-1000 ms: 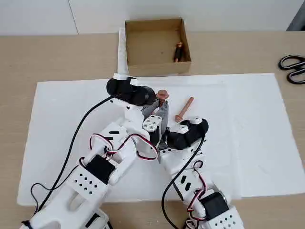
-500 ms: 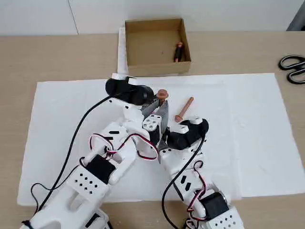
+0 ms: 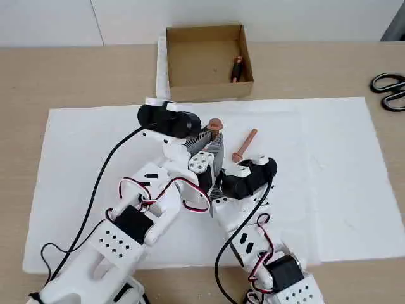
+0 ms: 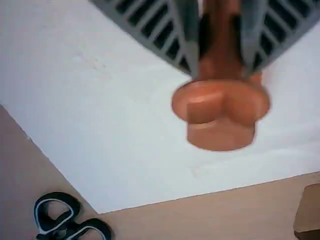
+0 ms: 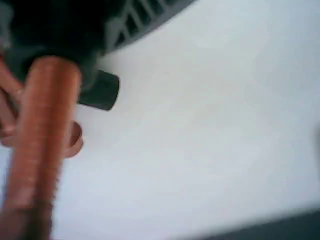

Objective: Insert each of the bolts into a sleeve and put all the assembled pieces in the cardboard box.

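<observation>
My left gripper (image 3: pixel 211 140) is shut on the shaft of a copper bolt (image 4: pixel 220 112), just under its head, which points toward the cardboard box (image 3: pixel 190 60). My right gripper (image 3: pixel 216 172) meets it from the near side. It is shut on a black sleeve (image 5: pixel 100 90), with the bolt's threaded shaft (image 5: pixel 42 150) running into the sleeve's mouth. I cannot tell how far the shaft is in. A second bolt (image 3: pixel 245 145) lies loose on the white sheet (image 3: pixel 329 177), just right of both grippers. One assembled piece (image 3: pixel 236 68) lies in the box by its right wall.
Black-handled scissors (image 3: pixel 389 90) lie on the wooden table at the far right edge, also as scissors (image 4: pixel 70 220) in the left wrist view. The sheet is bare to the right and left of the arms. Cables hang along both arms.
The left arm's wrist has shifted slightly left and toward the box, and the bolt head has barely moved with it. The right arm has kept still.
</observation>
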Robot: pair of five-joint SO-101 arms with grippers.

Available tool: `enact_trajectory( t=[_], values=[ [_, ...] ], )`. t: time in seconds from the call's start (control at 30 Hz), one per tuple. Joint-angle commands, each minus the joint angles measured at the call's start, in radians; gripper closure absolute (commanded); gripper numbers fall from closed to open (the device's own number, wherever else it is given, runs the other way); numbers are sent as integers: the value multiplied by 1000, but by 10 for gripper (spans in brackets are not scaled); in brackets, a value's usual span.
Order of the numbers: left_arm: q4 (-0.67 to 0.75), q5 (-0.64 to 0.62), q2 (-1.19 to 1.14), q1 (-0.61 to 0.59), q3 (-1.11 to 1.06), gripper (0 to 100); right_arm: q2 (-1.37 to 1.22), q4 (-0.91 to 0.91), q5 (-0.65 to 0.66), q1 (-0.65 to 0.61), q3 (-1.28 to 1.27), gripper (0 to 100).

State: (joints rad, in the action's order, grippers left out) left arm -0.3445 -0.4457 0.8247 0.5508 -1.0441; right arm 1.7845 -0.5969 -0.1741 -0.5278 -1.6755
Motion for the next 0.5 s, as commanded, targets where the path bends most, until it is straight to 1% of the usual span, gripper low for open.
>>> enact_trajectory(
  t=[0.0, 0.07, 0.23, 0.47],
  values=[
    [18, -2, 14, 14, 7, 994, 18, 2, -11, -2, -8, 995],
    [11, -2, 14, 14, 8, 994, 18, 2, -11, -2, -8, 995],
    [-86, -2, 15, 14, 33, 994, 18, 2, -11, -1, -8, 995],
    [-89, 3, 15, 14, 28, 994, 18, 2, -11, -1, -8, 995]
  ],
)
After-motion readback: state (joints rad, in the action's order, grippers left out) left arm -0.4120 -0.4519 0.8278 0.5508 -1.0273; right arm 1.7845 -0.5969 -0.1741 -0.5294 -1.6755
